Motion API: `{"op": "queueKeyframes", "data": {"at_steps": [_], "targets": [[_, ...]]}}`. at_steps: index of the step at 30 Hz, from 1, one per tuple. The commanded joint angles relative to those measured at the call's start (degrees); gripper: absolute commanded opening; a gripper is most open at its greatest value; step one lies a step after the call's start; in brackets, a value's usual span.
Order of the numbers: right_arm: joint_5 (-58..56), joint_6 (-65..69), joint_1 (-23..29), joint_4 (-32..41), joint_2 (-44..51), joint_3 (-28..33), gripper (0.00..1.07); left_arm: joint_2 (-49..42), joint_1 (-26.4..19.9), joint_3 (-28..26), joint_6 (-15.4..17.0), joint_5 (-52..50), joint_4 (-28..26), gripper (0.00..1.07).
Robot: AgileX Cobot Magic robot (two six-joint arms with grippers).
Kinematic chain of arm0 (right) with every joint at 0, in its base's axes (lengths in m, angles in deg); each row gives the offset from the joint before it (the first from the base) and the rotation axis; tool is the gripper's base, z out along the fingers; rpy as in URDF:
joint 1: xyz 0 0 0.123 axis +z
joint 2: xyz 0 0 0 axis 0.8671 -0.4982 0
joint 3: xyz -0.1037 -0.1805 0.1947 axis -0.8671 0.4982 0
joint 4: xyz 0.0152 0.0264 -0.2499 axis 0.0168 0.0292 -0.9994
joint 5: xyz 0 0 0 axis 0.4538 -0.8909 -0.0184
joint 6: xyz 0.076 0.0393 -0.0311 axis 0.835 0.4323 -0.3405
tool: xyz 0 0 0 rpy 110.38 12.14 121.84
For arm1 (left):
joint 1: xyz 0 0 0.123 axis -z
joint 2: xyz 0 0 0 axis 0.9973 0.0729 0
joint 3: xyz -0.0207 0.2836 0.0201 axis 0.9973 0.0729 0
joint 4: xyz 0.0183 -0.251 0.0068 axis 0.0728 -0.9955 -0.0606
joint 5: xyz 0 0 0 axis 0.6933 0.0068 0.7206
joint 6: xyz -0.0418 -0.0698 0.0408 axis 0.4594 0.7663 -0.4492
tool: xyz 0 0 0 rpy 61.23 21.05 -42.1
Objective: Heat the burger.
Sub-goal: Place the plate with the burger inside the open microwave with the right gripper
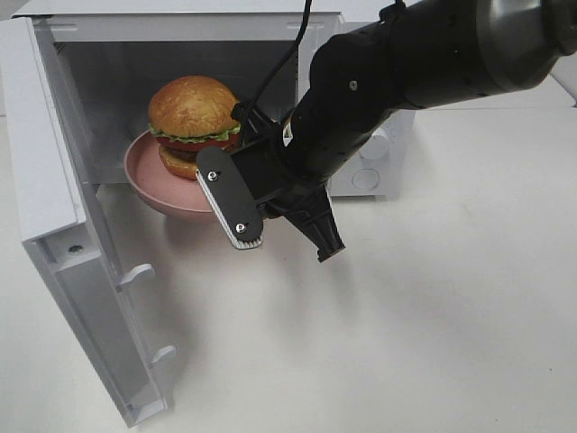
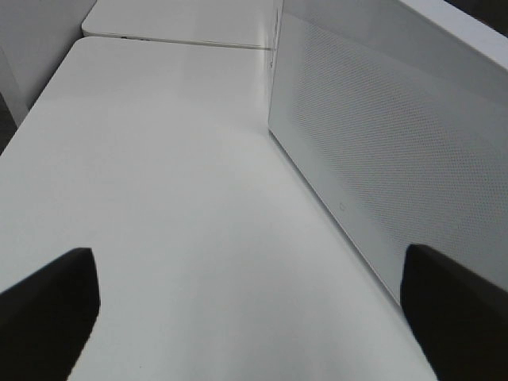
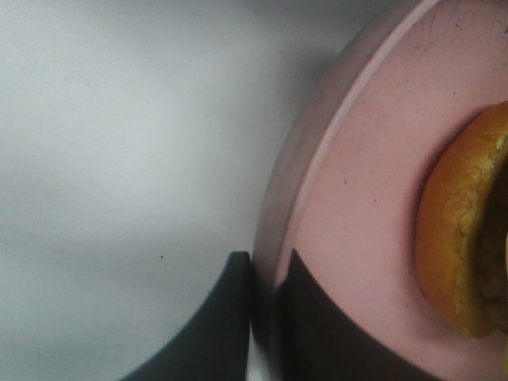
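Burger: on pink plate, at open microwave mouth.
Handling: prob light, soft stack, slippy; hold via plate rim.
R fingers: clamped on plate rim.
L fingers: apart, empty, over worktop.

Glossy black arm, cable, dark pincer

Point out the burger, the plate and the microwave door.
burger (image 1: 192, 101), exterior high view, on the top bun.
plate (image 1: 141, 169), exterior high view, on its bare left side.
door (image 1: 41, 135), exterior high view, on its flat white panel.
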Motion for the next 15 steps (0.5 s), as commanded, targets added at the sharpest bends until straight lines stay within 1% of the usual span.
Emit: {"op": "queueKeyframes", "data": {"at_steps": [1,9,11,14,15], "targets": [[2.64,0.29,0.0,-0.29,-0.23,-2.06,0.0,0.0,-0.11,0.11,0.06,-0.4,-0.52,0.98],[1.95,1.72,0.0,-1.09,-1.72,-3.9,0.0,0.0,-0.11,0.11,0.06,-0.4,-0.52,0.98],[2.06,5.73,0.0,-3.84,-3.09,-6.02,0.0,0.0,-0.11,0.11,0.06,-0.4,-0.52,0.98],[2.06,6.7,0.0,-4.24,-3.55,-6.65,0.0,0.0,-0.11,0.11,0.06,-0.4,-0.52,0.98],[1.95,8.25,-0.69,-5.21,-4.24,-7.68,0.0,0.0,-0.11,0.11,0.06,-0.4,-0.52,0.98]]}}
